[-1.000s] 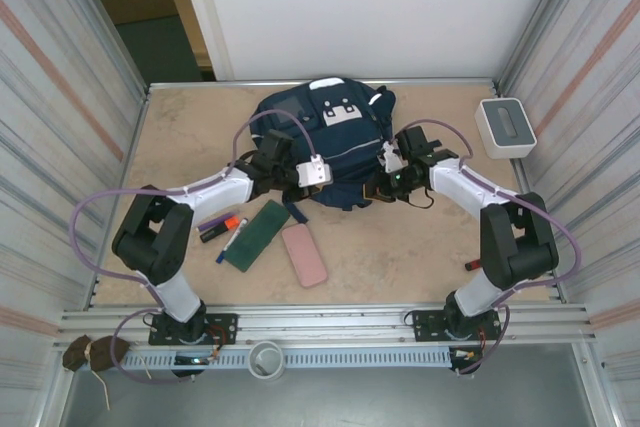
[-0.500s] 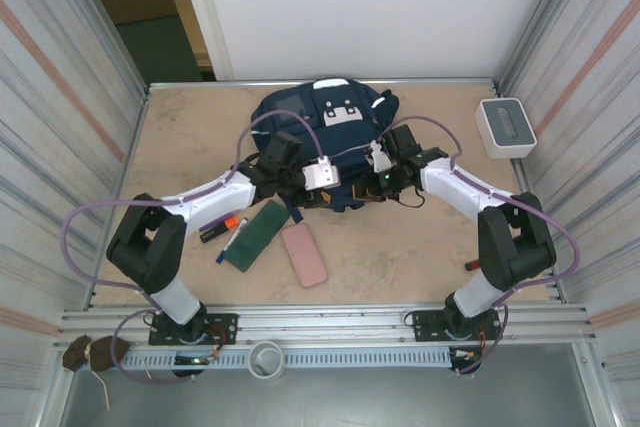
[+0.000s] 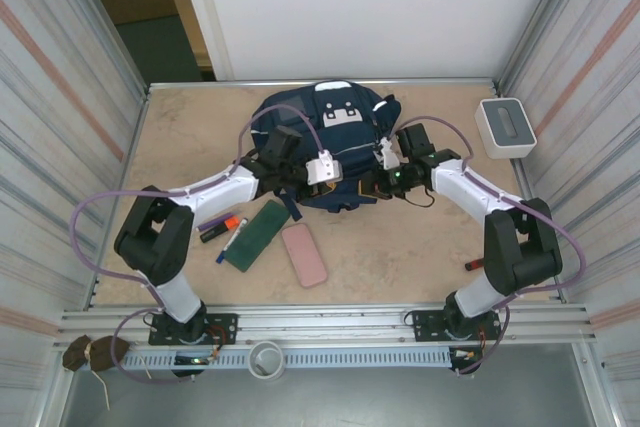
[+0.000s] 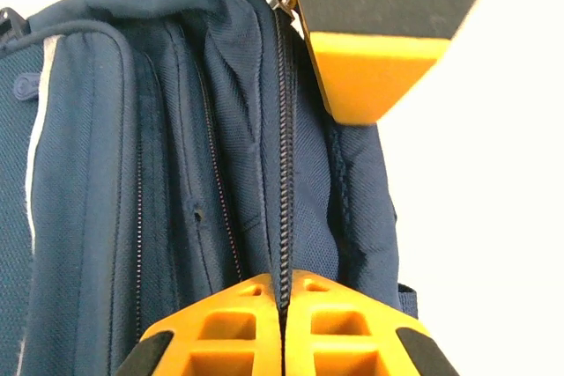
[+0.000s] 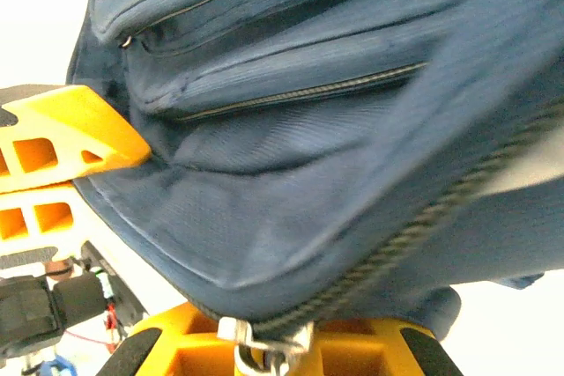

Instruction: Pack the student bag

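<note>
The student bag (image 3: 335,132) sits by the middle of the tabletop's (image 3: 190,127) far edge, main zip shut. Left hand (image 3: 325,175) and right hand (image 3: 384,165) each clench its near-side fabric, while the pink case (image 3: 304,255), green pouch (image 3: 257,235) and markers (image 3: 222,226) lie unpacked toward the near edge — packing looks barely begun

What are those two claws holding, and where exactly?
Both grip the navy-blue fabric backpack: left gripper on a zipper seam, right gripper on its zippered edge.

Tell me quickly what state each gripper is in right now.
Left gripper: closed on the student bag.
Right gripper: closed on the student bag.
</note>
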Available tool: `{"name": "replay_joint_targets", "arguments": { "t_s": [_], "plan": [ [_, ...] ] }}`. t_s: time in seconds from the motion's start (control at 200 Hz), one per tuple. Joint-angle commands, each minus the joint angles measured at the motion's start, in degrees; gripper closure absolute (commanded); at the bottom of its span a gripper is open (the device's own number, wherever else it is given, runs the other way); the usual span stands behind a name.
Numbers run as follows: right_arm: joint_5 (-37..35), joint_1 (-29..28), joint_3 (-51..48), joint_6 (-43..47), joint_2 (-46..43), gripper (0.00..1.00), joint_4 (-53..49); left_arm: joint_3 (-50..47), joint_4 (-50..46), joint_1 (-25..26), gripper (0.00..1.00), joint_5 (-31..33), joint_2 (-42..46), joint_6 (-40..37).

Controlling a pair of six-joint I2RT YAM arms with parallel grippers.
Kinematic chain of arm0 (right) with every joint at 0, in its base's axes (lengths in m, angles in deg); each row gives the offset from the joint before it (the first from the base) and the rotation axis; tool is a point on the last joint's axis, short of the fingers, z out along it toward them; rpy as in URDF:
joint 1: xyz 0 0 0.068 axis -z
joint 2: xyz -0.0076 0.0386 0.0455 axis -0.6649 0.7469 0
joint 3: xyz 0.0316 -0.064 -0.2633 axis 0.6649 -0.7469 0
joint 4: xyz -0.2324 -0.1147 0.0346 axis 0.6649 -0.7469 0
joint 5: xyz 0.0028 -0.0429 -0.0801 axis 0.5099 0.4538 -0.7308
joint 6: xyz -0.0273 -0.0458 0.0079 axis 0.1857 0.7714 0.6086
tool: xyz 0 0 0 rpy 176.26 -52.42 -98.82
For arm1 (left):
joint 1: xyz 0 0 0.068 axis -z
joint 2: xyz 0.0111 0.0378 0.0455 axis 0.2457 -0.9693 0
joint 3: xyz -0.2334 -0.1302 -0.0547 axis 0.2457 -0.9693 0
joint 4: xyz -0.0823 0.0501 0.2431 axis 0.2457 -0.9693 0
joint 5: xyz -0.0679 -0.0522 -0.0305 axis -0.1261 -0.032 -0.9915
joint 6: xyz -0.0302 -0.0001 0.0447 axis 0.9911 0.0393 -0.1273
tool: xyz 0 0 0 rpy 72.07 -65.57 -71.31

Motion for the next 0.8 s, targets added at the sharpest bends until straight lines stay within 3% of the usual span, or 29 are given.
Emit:
{"name": "replay_joint_targets", "arguments": {
  "t_s": [0.0,0.145,0.366,0.491,0.676,0.741,0.797],
  "plan": [
    [-5.3,4.7,-0.7,1.8,-0.9,1.0,-4.2,-3.1,-0.9,-7.0,1.0,2.3,3.8,-0.9],
    [-4.5,2.7,0.4,0.9,0.4,1.0,-2.4,-2.3,-3.3,-7.7,0.97,2.5,3.6,-0.5],
    [-2.3,-2.0,3.5,-0.5,-0.6,1.0,-1.1,-2.1,-4.8,-2.5,0.62,4.5,4.8,0.8],
    [-1.5,-4.1,4.9,-1.4,-1.3,1.0,-1.0,-0.5,-5.0,1.2,0.53,6.7,4.0,0.1],
    [-0.8,-6.6,5.7,-2.3,-2.2,1.0,-0.9,4.6,-7.0,4.5,0.52,8.1,-0.7,-1.5],
    [-0.5,-6.8,5.6,-1.9,-2.3,1.0,-1.4,6.0,-7.8,4.6,0.61,7.8,-1.8,-1.6],
    [-0.9,-6.0,5.4,-0.7,-2.2,1.0,-3.0,6.2,-7.9,4.1,0.77,7.6,-1.9,-2.0]
  ]
}}
